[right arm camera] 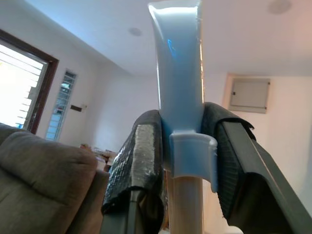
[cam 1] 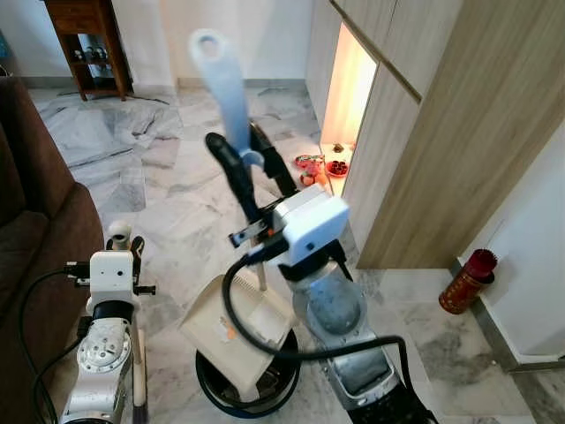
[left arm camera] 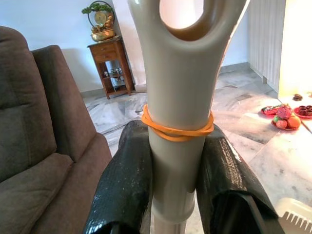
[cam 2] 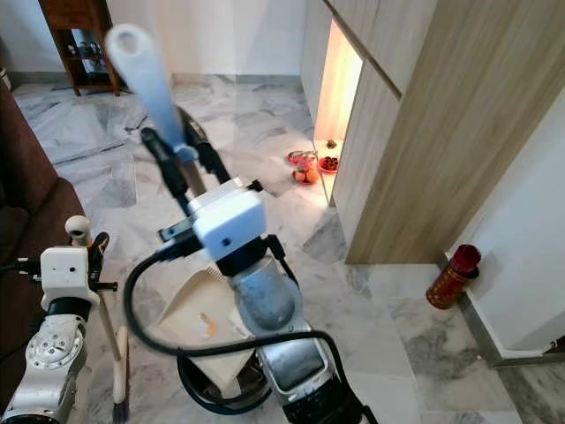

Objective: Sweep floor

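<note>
On the robot's left, by the brown sofa (cam 1: 35,238), the left gripper (left arm camera: 175,195) is pinching a grey plastic broom handle (left arm camera: 179,126) just under its hanging loop and an orange rubber band (left arm camera: 178,129); the broom looks light, stiff and a little slick, so this high hold seems fair for steering. At the middle, the right gripper (right arm camera: 187,161) is clamping the pale blue grip (right arm camera: 179,73) of a dustpan handle, and the beige dustpan (cam 1: 237,331) is probably tipping, since its pan is partly hidden, over a round black bin (cam 1: 247,380) on the marble floor (cam 1: 177,177).
</note>
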Available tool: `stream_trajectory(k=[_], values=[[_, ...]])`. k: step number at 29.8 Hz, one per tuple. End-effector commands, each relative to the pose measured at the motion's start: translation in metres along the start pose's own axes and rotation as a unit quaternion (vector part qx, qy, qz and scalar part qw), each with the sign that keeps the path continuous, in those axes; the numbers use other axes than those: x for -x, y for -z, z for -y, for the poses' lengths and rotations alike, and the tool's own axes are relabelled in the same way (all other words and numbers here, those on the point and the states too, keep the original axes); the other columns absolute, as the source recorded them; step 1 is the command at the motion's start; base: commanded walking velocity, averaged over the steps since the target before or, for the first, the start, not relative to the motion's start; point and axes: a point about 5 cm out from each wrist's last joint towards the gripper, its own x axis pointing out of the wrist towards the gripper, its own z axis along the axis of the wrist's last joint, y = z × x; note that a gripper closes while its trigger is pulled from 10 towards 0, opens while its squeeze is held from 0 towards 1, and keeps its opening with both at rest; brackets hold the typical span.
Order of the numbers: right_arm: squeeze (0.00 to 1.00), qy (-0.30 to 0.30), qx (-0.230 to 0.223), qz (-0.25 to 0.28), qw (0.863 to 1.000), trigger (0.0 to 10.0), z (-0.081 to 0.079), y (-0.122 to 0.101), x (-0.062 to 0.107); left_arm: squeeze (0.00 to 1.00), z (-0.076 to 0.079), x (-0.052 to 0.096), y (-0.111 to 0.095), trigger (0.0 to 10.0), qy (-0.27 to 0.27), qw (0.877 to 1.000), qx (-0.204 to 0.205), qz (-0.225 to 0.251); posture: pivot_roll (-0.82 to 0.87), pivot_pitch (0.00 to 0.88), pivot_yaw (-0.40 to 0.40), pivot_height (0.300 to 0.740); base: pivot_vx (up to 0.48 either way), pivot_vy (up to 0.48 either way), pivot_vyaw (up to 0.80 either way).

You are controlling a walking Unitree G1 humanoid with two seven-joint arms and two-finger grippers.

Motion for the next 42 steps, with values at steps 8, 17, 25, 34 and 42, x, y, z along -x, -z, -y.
stream_trajectory(k=[8,17,25,34,42], values=[[0.0,-0.02,0.024,0.071,0.997,10.0,-0.019,-0.027,-0.001,0.0,0.006,-0.003,-0.011,10.0,0.02,0.999,-0.009,0.031,0.09,0.0,0.003,0.74,0.0,0.0,0.0],[0.0,-0.051,0.07,0.1,0.991,10.0,-0.03,-0.037,0.002,0.0,0.009,-0.003,-0.012,10.0,0.034,0.999,-0.015,0.033,0.08,0.0,0.012,0.74,0.0,0.0,0.0],[0.0,-0.053,0.07,0.119,0.989,10.0,-0.034,-0.046,0.002,0.0,0.012,-0.004,-0.013,10.0,0.045,0.998,-0.021,0.038,0.08,0.0,0.013,0.74,0.0,0.0,0.0],[0.0,-0.057,0.087,0.128,0.986,10.0,-0.036,-0.048,0.004,0.0,0.015,-0.003,-0.013,10.0,0.051,0.998,-0.025,0.039,0.08,0.0,0.008,0.74,0.0,0.0,0.0],[0.0,-0.044,0.104,0.117,0.987,10.0,-0.032,-0.045,0.003,0.0,0.016,-0.003,-0.013,10.0,0.052,0.998,-0.025,0.04,0.08,0.0,0.003,0.74,0.0,0.0,0.0]])
